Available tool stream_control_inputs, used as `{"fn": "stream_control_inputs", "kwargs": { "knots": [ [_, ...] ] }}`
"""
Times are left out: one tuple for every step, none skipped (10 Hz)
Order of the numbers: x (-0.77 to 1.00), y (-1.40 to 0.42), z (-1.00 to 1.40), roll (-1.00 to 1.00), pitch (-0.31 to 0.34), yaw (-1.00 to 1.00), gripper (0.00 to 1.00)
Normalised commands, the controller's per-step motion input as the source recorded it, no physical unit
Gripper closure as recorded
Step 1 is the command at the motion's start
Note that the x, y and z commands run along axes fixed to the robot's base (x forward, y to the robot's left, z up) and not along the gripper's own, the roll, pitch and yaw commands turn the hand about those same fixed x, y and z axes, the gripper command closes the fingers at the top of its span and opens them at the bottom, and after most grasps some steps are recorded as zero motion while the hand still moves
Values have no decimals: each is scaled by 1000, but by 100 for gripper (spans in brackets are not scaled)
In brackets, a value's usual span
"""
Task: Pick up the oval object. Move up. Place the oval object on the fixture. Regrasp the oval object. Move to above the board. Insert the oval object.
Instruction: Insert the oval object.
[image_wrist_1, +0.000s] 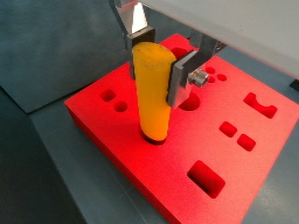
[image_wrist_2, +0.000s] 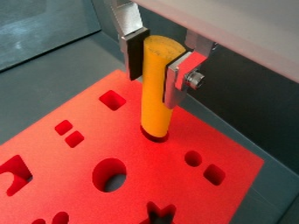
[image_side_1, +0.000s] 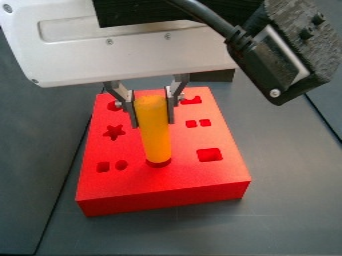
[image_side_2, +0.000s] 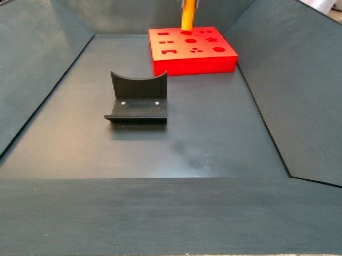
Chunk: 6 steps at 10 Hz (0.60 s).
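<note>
The oval object (image_wrist_1: 152, 92) stands upright, clamped near its top between the two fingers of the gripper (image_wrist_1: 162, 63), its lower end below the claw at or just inside a recess of the board (image_wrist_1: 187, 149).

Judging from this, a slight twist or offset of the peg against the oval recess could jam it on the rim, and pressing on could make it slip in the pads.

How deep the peg sits cannot be made out. In a side view the gripper is cut off above the fixture (image_side_2: 136, 100), which stands well apart from the claw.
</note>
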Motion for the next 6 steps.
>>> {"fn": "stream_control_inputs", "kwargs": {
  "knots": [
    [63,0,-54,50,0,77,100],
    [23,0,-60,44,0,74,100],
    [20,0,-66,40,0,71,100],
    [14,0,-83,47,0,66,100],
    [0,-20,-106,61,-1,51,100],
    [0,-46,-123,79,-1,43,100]
  ]
}}
